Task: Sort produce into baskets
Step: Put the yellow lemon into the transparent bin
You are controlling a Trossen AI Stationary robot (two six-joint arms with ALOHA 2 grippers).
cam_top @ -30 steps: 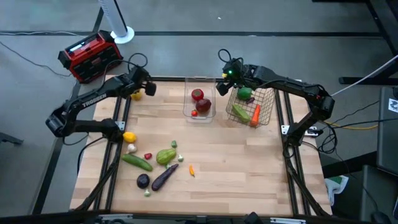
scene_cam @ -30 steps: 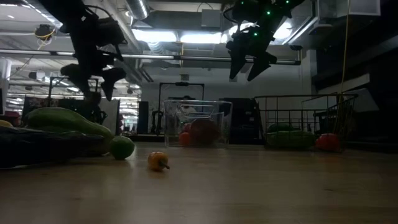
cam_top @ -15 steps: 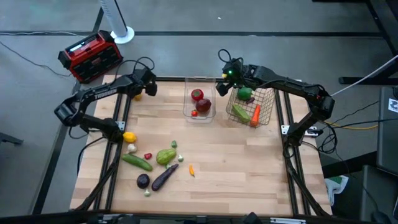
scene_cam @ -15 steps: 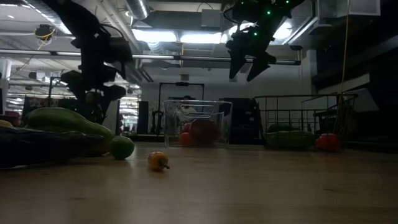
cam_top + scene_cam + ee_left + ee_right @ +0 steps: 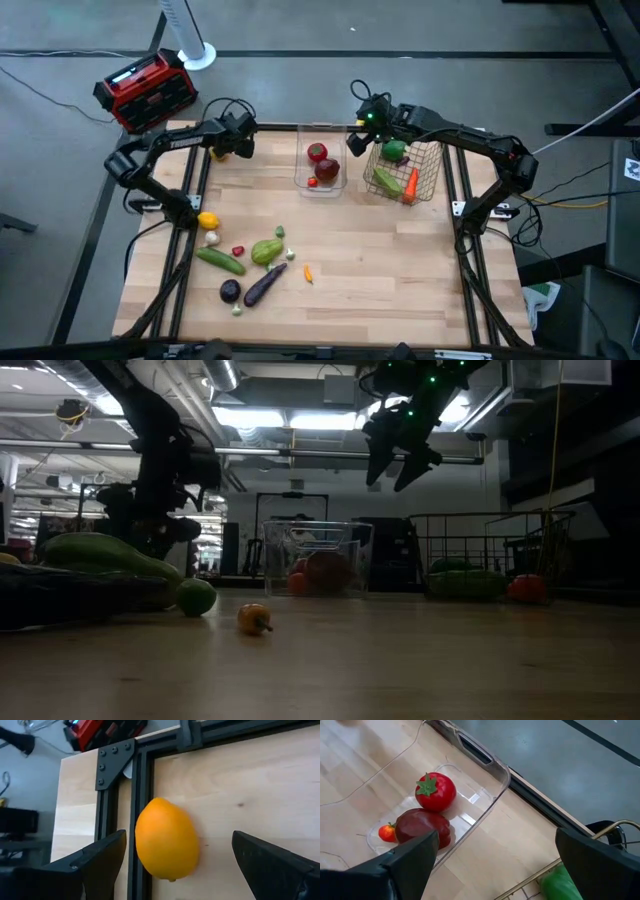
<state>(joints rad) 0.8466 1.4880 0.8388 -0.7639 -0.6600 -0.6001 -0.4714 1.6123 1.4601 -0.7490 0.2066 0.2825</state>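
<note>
An orange-yellow lemon-shaped fruit (image 5: pixel 166 840) lies on the table at the far left, against the black frame rail (image 5: pixel 141 780). My left gripper (image 5: pixel 226 150) is open and low over it, one finger on either side, with a gap on both sides. My right gripper (image 5: pixel 357 135) is open and empty, high between the clear bin (image 5: pixel 322 180) and the wire basket (image 5: pixel 428 175). The bin holds two red fruits (image 5: pixel 436 791) and a small red one (image 5: pixel 386 832). The basket holds a green pepper (image 5: pixel 394 151), a cucumber (image 5: pixel 384 181) and a carrot (image 5: pixel 411 184).
Loose produce lies at the near left: a lemon (image 5: pixel 207 220), garlic (image 5: pixel 211 238), a cucumber (image 5: pixel 220 261), a green pepper (image 5: pixel 266 250), two eggplants (image 5: pixel 262 285), a small orange piece (image 5: pixel 308 272). A red-black box (image 5: pixel 146 90) stands beyond the far left corner.
My left gripper has come down toward the table at the far left, over the orange-yellow fruit, and its arm has folded in toward the far edge. The fruit has stayed where it was.
</note>
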